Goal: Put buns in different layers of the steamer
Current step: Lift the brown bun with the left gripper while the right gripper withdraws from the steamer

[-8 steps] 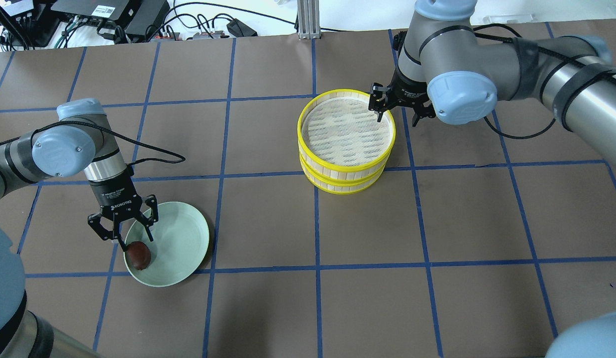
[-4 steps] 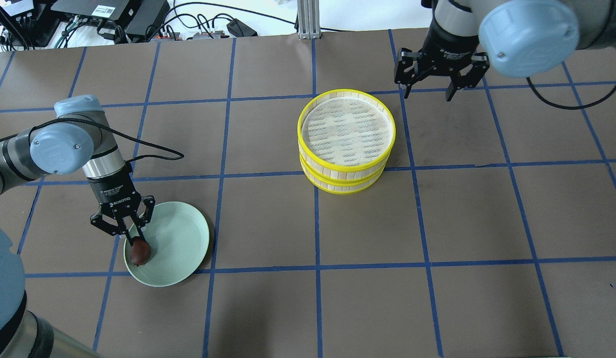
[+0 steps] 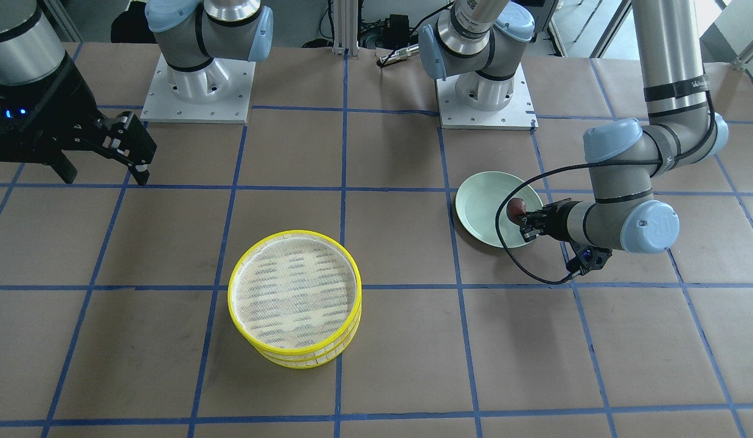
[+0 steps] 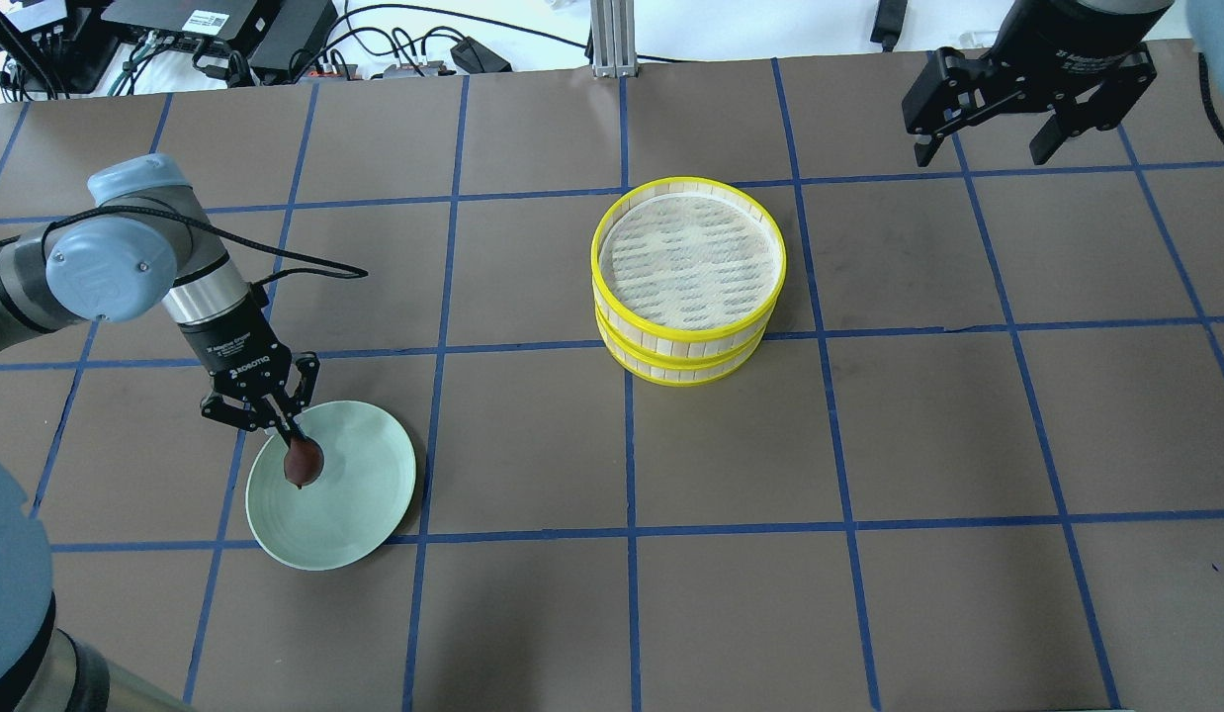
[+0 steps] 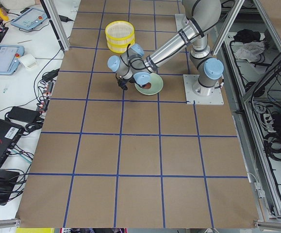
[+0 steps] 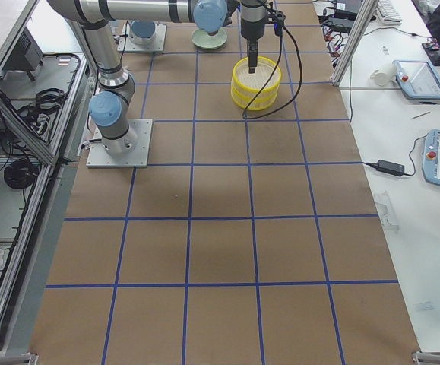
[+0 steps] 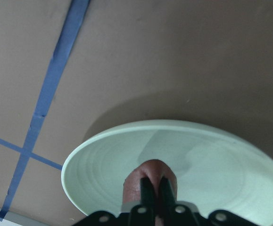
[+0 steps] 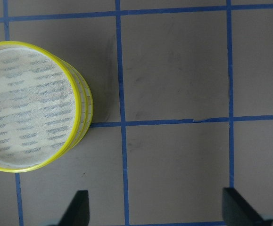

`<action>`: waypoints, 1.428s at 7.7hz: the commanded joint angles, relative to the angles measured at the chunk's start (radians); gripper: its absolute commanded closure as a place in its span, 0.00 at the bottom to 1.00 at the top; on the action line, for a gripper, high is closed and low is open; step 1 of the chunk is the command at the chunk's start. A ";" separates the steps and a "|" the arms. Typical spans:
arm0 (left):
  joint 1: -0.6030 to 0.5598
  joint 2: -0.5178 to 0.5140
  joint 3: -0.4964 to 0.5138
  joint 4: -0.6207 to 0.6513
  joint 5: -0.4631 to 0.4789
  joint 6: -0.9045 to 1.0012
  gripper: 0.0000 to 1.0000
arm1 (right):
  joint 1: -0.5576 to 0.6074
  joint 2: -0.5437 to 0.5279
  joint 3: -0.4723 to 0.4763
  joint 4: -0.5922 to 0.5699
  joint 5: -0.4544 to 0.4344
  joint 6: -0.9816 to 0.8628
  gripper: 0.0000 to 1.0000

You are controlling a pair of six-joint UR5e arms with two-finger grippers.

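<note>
Bun (image 4: pixel 303 461) on my screen is looking dark reddish-brown, oblong and small, and the left gripper (image 4: pixel 292 441) is pinching it over the pale green plate (image 4: pixel 365 485) toward the left side of the desk (image 4: pixel 869 445). Mid-desk, well apart from it, the upper steamer tray (image 4: pixel 688 259) is sitting stacked on the lower steamer tray (image 4: pixel 686 368), showing its whitish mesh floor inside a yellow rim and hiding all but the lower one's slatted side. The left wrist view is giving me the fingers (image 7: pixel 148 188) clamped on the bun, which overhead is too small to confirm; I cannot tell whether the bun is touching the plate. The right gripper (image 4: pixel 980 153) is hanging spread wide, holding nothing, off to the right of the trays, and its wrist view is cutting the upper steamer tray off at the left edge.
</note>
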 commanded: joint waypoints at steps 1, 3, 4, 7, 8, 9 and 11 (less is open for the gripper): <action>-0.055 0.052 0.078 -0.012 -0.014 0.011 0.90 | -0.009 -0.015 0.002 0.025 0.000 -0.013 0.00; -0.126 0.083 0.194 -0.063 -0.014 0.012 0.90 | -0.009 -0.009 0.004 0.024 -0.001 -0.014 0.00; -0.165 0.097 0.271 -0.099 -0.020 0.013 0.90 | -0.009 -0.007 0.004 0.024 0.000 -0.014 0.00; -0.267 0.147 0.322 0.012 -0.178 0.013 0.92 | -0.014 -0.006 0.005 0.019 -0.001 -0.055 0.00; -0.279 0.150 0.322 0.078 -0.303 0.011 0.93 | -0.014 -0.006 0.005 0.016 -0.001 -0.066 0.00; -0.284 0.149 0.321 0.153 -0.386 0.005 0.94 | -0.015 -0.006 0.005 0.016 -0.001 -0.066 0.00; -0.293 0.126 0.309 0.278 -0.570 -0.013 0.94 | -0.015 -0.006 0.005 0.010 -0.003 -0.069 0.00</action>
